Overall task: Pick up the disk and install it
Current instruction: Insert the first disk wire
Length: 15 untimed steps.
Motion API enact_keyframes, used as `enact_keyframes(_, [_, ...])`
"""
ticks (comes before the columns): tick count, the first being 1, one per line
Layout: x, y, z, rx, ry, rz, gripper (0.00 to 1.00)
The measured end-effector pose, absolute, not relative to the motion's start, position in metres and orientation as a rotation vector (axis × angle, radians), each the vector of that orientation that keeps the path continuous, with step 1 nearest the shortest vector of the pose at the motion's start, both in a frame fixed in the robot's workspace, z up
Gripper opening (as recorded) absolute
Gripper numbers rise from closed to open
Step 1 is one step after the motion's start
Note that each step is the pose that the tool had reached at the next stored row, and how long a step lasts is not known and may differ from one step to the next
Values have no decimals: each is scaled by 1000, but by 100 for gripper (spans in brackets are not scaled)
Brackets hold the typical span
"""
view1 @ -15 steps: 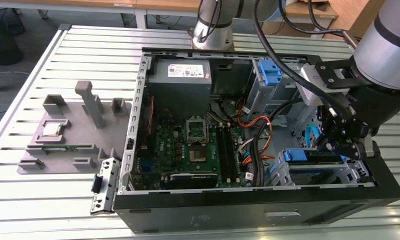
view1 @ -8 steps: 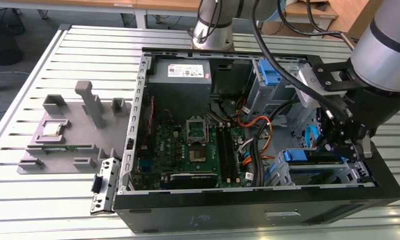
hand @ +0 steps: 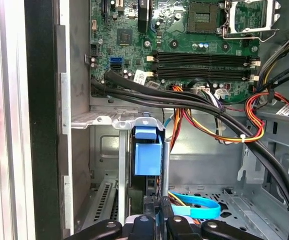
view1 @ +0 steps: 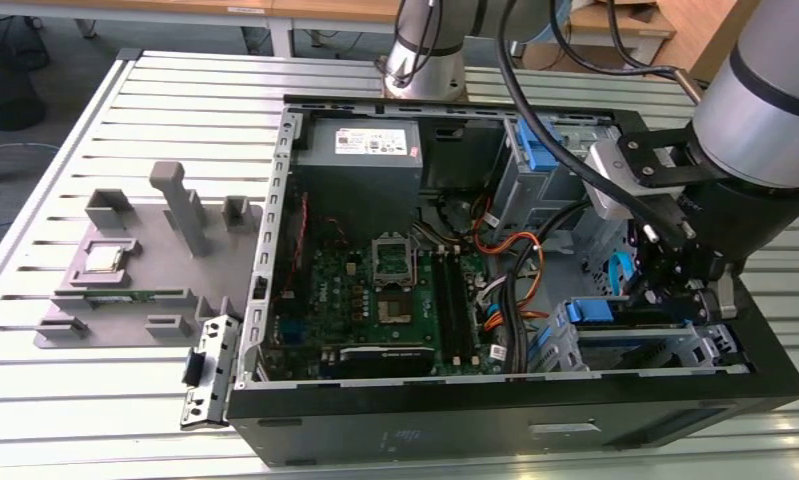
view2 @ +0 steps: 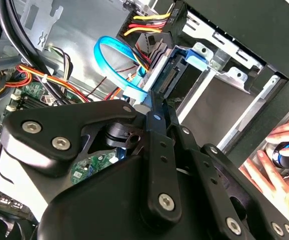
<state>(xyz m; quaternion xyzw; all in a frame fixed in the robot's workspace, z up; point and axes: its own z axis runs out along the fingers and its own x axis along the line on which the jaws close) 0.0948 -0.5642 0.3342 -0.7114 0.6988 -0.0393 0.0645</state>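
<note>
Install step in hand. Gripper (hand: pixel 156 218) is clamped on the disk (hand: pixel 148 157), which stands on edge, partway into the bay (hand: pixel 121 165) at the case's (view1: pixel 413 430) near corner, exterior view's right. Looks not seated yet. Seating calls for a straight push along the rails, clear of the blue cable (hand: pixel 194 206).

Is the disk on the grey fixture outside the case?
No, in the first wrist view the disk stands on edge in the metal drive bay inside the case.
</note>
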Motion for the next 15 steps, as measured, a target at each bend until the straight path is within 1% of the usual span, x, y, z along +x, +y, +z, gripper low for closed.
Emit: enact_keyframes(15, [94,-564,328,-2147,2109,-120,16])
